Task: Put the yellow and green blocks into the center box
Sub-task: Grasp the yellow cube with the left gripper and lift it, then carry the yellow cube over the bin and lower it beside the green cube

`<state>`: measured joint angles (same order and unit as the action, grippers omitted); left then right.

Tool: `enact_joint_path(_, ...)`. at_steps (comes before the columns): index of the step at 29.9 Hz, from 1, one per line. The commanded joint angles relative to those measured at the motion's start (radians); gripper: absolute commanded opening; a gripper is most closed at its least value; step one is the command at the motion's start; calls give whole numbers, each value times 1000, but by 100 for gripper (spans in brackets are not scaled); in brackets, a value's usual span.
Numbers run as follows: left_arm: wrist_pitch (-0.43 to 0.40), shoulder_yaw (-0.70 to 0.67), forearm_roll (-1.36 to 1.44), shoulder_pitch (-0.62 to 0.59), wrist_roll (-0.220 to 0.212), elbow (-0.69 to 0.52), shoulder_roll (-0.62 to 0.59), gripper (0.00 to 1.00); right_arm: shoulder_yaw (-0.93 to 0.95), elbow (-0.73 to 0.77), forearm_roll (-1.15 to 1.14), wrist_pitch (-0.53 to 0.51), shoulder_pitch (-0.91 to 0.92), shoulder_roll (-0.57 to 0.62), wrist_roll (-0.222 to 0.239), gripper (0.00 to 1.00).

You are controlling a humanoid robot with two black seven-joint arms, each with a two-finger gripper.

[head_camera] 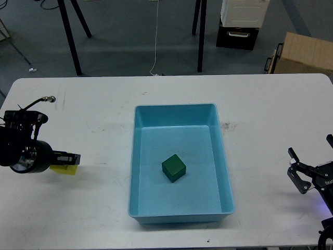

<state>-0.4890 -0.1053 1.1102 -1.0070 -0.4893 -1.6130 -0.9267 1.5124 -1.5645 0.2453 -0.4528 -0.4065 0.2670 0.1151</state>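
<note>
A green block (173, 167) lies inside the blue box (136, 156) at the middle of the white table. My left gripper (66, 159) is at the far left, well apart from the box, and is shut on a yellow block (64, 169). Only the block's lower part shows below the fingers. My right gripper (295, 170) is open and empty near the table's right front edge.
Beyond the white table (260, 104) are black stand legs (70, 36), a black-and-white case (239, 23) and a cardboard box (304, 54) on the floor. A cable loop (36, 104) sticks up from my left arm.
</note>
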Motion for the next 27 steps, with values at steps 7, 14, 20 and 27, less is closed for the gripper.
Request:
enact_joint_path(7,0,123,-197,-378,1,86,274,0,2,23,0,0,-1,0,0,99)
enact_joint_path(14,0,248,-224,-354,1,234,600,0,6,30,0,0,-5,1,0,99)
enact_joint_path(20,0,268,-245,-345,1,281,753,2,6,38,0,0,-3,1,0,99)
enact_joint_path(27,0,323,-247,-295,1,361,818,32,6,40,0,0,-3,1,0,99)
